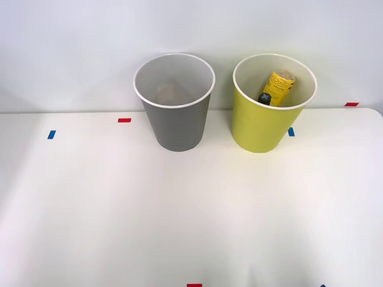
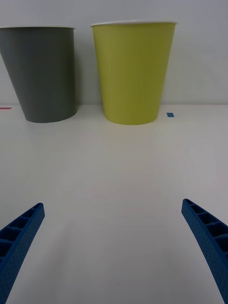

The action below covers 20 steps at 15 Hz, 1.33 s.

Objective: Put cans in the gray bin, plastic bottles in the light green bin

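White table (image 1: 179, 215) against a plain pale wall, small red and blue tape marks (image 1: 124, 120) scattered on the surface. Gray bin (image 1: 175, 119) upright toward the back, left of center in the front view; white rim, pale inside, something dim and reddish at the bottom, too blurred to identify as the can. Light green bin (image 1: 263, 122) upright just beside it on the right, apart, not touching. Plastic bottle (image 1: 276, 88) inside the green bin, yellow label with dark print, leaning against the far inner wall, dark cap down. Blue tape mark just right of the green bin's base. Right gripper (image 2: 114, 247) spread wide, holding nothing; blue ribbed fingers (image 2: 209, 237) at both lower corners of the wrist view, hovering low over bare table, facing both bins and well apart from them. From the wrist, gray bin (image 2: 45, 76) and green bin (image 2: 133, 71) seen from the side, standing next to each other.
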### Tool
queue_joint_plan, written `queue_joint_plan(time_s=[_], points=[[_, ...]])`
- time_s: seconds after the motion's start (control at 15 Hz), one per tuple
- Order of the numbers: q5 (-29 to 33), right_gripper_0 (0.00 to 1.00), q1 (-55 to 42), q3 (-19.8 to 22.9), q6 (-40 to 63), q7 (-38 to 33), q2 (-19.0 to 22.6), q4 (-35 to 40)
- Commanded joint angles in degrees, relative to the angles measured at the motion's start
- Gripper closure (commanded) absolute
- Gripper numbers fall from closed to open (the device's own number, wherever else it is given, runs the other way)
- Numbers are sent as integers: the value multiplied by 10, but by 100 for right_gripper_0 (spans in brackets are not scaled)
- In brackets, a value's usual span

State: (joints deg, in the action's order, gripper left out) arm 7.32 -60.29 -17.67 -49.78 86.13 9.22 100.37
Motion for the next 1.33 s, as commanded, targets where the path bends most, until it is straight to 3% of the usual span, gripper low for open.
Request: queue_joint_plan(time_s=[0.07, 1.33], points=[[0, 0, 0, 0, 0, 0, 0, 0], [0, 0, 0, 0, 0, 0, 0, 0]])
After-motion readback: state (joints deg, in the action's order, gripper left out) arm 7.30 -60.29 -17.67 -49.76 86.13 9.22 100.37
